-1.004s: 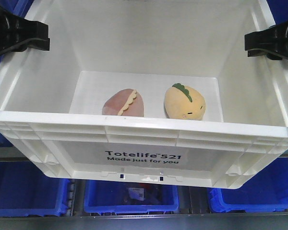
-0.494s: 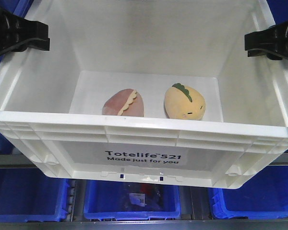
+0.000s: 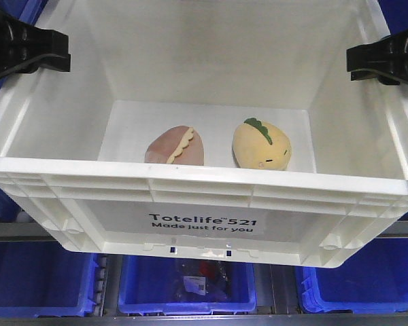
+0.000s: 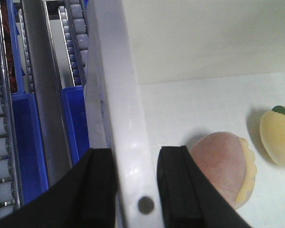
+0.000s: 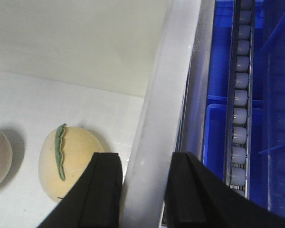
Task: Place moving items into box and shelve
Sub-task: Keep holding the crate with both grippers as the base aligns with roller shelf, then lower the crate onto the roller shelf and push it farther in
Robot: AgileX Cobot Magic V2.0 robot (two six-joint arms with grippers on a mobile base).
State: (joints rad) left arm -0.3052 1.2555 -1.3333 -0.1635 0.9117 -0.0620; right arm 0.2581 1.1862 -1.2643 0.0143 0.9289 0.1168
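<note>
The box, a white ribbed crate printed "Totelife 521", is held up in front of the shelving. Both moving items lie on its floor: the pinkish-brown plush on the left and the yellow-orange plush with a green leaf on the right. My left gripper is shut on the box's left rim, its inner finger close to the pink plush. On the opposite rim, my right gripper is shut, with the yellow plush just inside.
Blue plastic bins sit on the shelf below and behind the box. Roller rails run along the left side, and more rollers and blue bins lie to the right.
The grey shelf rail and the blue bins behind the box sit slightly lower in the front view. Box, toys and both grippers keep their places relative to each other.
</note>
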